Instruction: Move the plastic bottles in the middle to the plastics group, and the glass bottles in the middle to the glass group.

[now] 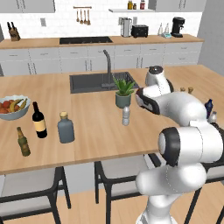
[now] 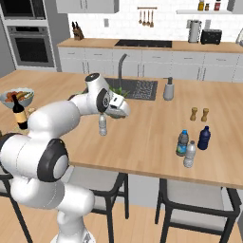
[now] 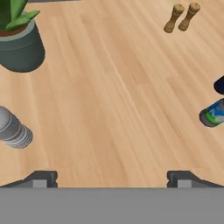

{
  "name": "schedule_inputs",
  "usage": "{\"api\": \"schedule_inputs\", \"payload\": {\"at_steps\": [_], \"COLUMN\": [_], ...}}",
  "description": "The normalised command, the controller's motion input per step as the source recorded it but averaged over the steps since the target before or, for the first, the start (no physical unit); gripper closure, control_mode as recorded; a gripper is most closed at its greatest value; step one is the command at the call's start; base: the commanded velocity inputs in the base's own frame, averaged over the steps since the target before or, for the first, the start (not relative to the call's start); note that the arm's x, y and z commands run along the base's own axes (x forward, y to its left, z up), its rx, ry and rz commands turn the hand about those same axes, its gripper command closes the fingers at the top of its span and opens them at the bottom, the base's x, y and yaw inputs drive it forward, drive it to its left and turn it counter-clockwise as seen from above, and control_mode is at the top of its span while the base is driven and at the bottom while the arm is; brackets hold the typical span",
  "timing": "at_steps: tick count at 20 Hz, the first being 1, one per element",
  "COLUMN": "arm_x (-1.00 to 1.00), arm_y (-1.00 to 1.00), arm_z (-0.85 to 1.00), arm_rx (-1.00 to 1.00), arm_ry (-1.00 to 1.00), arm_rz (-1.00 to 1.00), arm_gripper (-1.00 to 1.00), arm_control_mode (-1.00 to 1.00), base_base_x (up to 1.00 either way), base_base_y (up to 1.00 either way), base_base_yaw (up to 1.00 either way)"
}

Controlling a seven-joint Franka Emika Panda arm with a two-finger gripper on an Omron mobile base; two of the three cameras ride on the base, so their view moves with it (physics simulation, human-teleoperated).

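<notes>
- Kitchen island with a wooden table [image 1: 92, 131] top carries everything, with a sink and a potted plant [image 1: 124, 92] set toward its middle.
- White arm reaches over the table middle; its claw [image 3: 111, 177] is spread wide with nothing between the tips, hovering above bare wood.
- Grey-blue glass bottle [image 1: 66, 127] with a tan cap stands upright near the dark wine bottle [image 1: 39, 120] and the small beer bottle [image 1: 23, 141], so the glass side looks settled to me.
- Blue-label water bottle [image 2: 182, 143] stands just beside the silvery-clear bottle [image 2: 190, 154] and the dark-blue bottle [image 2: 204, 137], near the two shakers [image 2: 199, 114]; that one seems to be placed too.
- Pale water bottle [image 1: 126, 116] stands upright alone in the middle, just in front of the plant; in the hand view it [image 3: 12, 129] sits off to the left edge.
- Judged step: fetching this last plastic bottle. Next move calls for swinging the claw over it, lowering around its body clear of the plant pot, then closing.
</notes>
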Motion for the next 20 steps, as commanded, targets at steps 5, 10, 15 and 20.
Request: {"api": "schedule_inputs", "payload": {"at_steps": [5,10,15,20], "arm_x": [0.21,0.06,0.03,0.06], "arm_y": [0.79,0.44,0.27,0.04], "arm_z": [0.0,-0.05,-0.06,-0.14], "arm_rx": [0.0,0.1,0.2,0.07], "arm_ry": [-0.07,0.0,0.0,0.0], "arm_rz": [-0.04,0.0,0.0,0.0], "arm_gripper": [-1.0,-1.0,-1.0,-1.0], "arm_control_mode": [-1.0,-1.0,-1.0,-1.0], "base_base_x": [0.0,0.0,0.0,0.0], "base_base_y": [0.0,0.0,0.0,0.0], "base_base_yaw": [0.0,0.0,0.0,0.0]}}
